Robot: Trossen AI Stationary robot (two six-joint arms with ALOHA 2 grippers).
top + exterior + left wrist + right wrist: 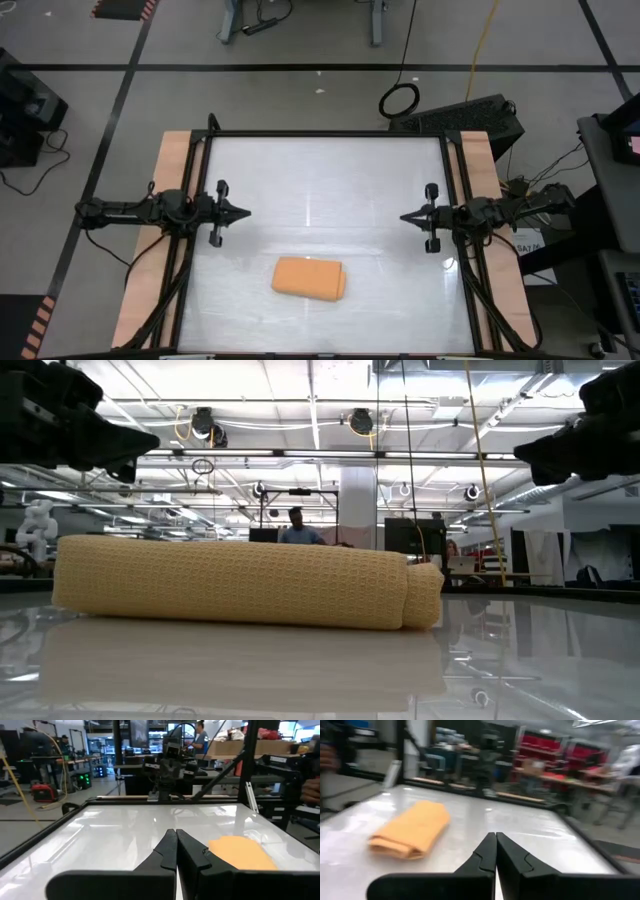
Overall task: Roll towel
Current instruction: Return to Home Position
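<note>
We see the towel [309, 278] lying rolled by the table's [330, 165] near edge, its long axis running left to right. Our left gripper [243, 212] and right gripper [404, 217] hang farther back on either side, fingers pressed together and holding nothing. The towel lies between them, slightly nearer the left.

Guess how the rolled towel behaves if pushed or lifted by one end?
Probably floppy: the towel is thin woven cloth, so lifting one end would likely unroll it. It looks flattish, so a push should slide it on the glossy table rather than roll it.
</note>
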